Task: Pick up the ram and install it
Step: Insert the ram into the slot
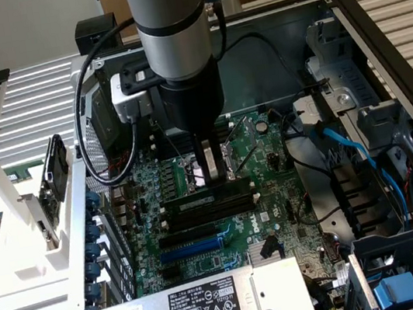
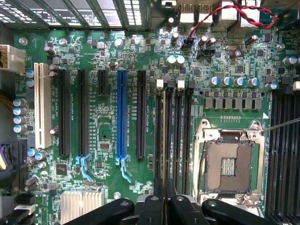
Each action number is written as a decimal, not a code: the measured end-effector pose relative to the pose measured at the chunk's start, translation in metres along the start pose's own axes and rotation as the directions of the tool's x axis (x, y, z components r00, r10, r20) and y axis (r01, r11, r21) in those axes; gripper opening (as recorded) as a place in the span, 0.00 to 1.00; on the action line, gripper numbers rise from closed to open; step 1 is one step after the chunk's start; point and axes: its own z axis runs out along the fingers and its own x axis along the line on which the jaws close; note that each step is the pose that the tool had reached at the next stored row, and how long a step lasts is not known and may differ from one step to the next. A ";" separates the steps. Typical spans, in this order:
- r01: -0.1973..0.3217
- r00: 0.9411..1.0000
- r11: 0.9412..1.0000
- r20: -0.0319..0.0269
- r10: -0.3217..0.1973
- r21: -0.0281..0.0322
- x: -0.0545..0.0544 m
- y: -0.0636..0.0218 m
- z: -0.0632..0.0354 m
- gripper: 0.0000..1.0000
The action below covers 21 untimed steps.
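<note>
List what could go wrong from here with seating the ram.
1. The claw grips the ram at tightly packed memory slots. A slight offset could land it on a slot wall or in the wrong slot.
2. It cannot be told whether the white end clips stand open. If they are shut, pressing down could jam or crack the ram.
3. The bare CPU socket lies right beside the slots. A slip or a dropped ram could hit its contacts.

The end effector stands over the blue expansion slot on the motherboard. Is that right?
Not right. In the exterior view the end effector stands at the ram, over the black memory slots on the motherboard. The blue expansion slot lies apart from it.
</note>
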 end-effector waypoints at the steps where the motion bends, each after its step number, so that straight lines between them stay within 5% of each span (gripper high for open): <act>1: 0.000 1.000 1.000 -0.001 0.000 0.003 0.000 0.0000 -0.0001 0.12; 8: 0.000 1.000 1.000 -0.003 0.000 0.026 0.000 0.0031 -0.0006 0.12; 21: -0.014 1.000 1.000 -0.004 0.014 0.028 0.000 0.0048 -0.0007 0.12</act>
